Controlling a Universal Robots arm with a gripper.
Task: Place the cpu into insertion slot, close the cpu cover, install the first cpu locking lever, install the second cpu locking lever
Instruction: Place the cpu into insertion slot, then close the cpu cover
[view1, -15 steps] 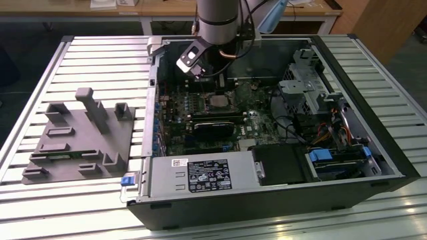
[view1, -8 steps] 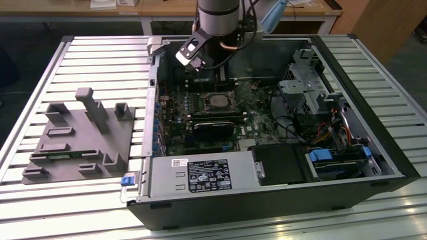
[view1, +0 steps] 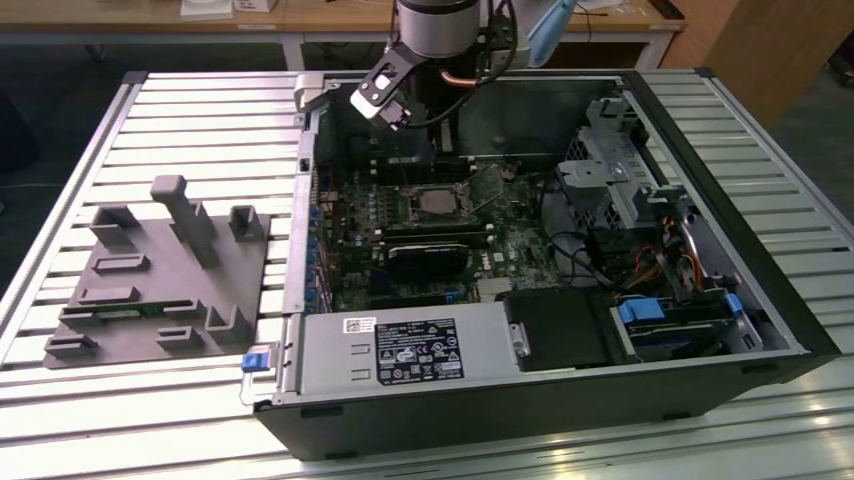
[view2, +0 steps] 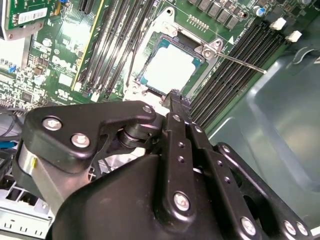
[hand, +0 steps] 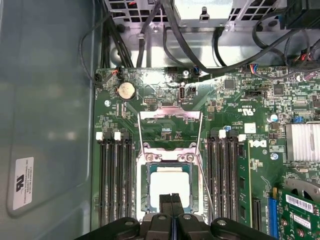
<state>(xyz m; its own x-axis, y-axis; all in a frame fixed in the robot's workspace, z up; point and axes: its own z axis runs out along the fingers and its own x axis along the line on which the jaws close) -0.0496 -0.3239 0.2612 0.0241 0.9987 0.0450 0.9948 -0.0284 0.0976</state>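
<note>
Now your gripper (hand: 171, 196) is clenched, empty – cpu (hand: 170, 182) just past its tips, seated in insertion slot (hand: 145, 184) w/ cpu cover (hand: 170, 115) open beyond.

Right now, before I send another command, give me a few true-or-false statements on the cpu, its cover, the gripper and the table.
1. The cpu lies in the insertion slot. True.
2. The cpu cover is shut over the chip. False: it is swung open, and the cpu's metal top is bare.
3. The gripper holds the cpu. False: its fingers are together with nothing between them, at the chip's near edge.
4. A round coin battery sits on the board beyond the open cover. True.
5. The grey fixture plate lies on the exterior view's right of the computer case. False: it lies on that view's left.
</note>
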